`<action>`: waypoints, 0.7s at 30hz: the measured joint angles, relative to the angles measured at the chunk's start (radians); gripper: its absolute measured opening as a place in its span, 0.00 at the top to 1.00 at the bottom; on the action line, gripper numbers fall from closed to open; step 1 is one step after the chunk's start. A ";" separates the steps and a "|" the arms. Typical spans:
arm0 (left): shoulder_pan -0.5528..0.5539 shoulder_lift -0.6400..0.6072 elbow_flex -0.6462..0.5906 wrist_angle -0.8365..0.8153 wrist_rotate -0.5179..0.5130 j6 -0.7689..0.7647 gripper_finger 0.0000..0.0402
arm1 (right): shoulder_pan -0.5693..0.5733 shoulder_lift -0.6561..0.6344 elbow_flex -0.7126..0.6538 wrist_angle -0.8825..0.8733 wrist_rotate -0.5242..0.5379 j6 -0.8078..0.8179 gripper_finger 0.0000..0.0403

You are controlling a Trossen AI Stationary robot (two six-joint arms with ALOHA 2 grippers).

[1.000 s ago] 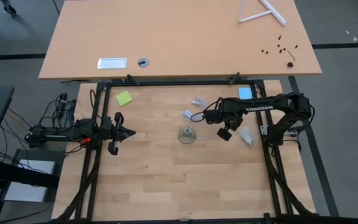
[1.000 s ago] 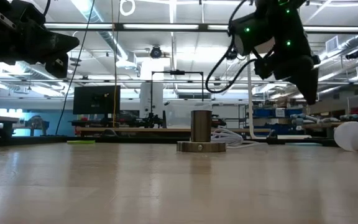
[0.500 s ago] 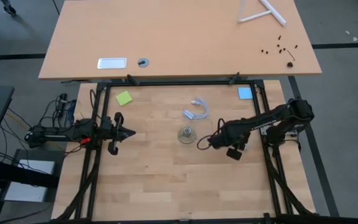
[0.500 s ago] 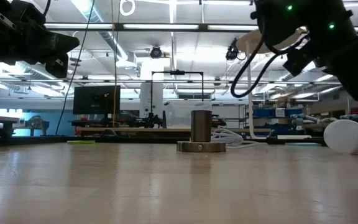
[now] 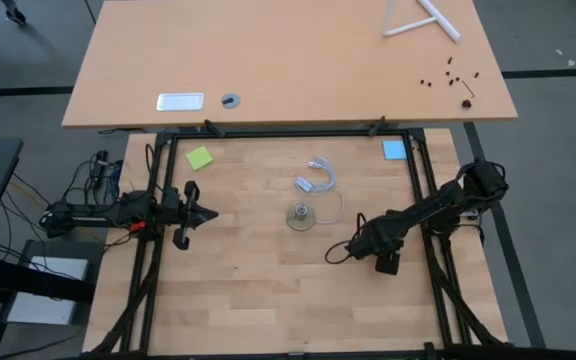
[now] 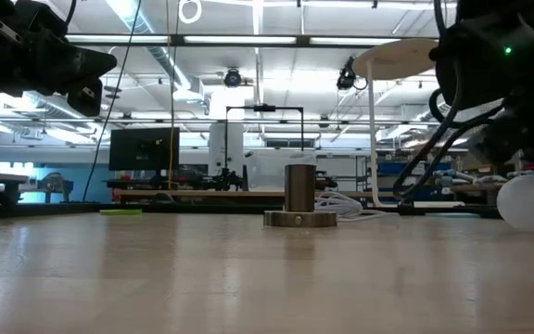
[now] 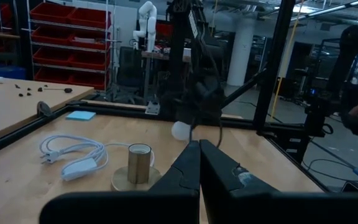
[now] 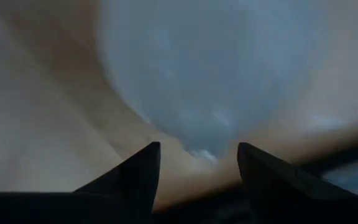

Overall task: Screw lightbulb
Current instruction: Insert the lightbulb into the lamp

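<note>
Right wrist view shows the right gripper [image 8: 196, 163] with its fingers spread, the bulb [image 8: 210, 68] filling the space just ahead of them and not yet pinched. It lies on the tabletop near the right edge, well apart from the socket [image 5: 301, 216] at the centre. Being round, it may roll off if one finger nudges it first. From above the arm hides the bulb entirely. Left gripper [image 5: 211, 213], pressed together, waits at the left edge.

lightbulb [image 6: 532, 201] | white, frosted, rounded | lying on the tabletop | right side, apart from the socket
</note>
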 joint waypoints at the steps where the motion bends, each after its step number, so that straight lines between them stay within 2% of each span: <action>1: 0.000 0.000 0.000 0.000 0.000 0.000 0.99 | 0.005 0.000 -0.007 0.043 -0.003 -0.002 0.44; 7: 0.000 0.000 0.000 0.001 0.001 0.000 0.99 | 0.013 0.000 -0.025 0.173 0.001 0.011 0.48; 14: 0.000 0.000 0.000 0.032 0.001 0.000 0.99 | 0.014 -0.004 -0.023 0.222 0.039 0.065 0.63; 18: 0.000 0.000 0.000 0.057 0.001 0.000 0.99 | 0.014 -0.002 -0.010 0.233 0.069 0.087 0.63; 21: 0.000 0.000 0.000 0.078 0.000 0.000 0.99 | 0.012 0.002 0.021 0.264 0.137 0.086 0.63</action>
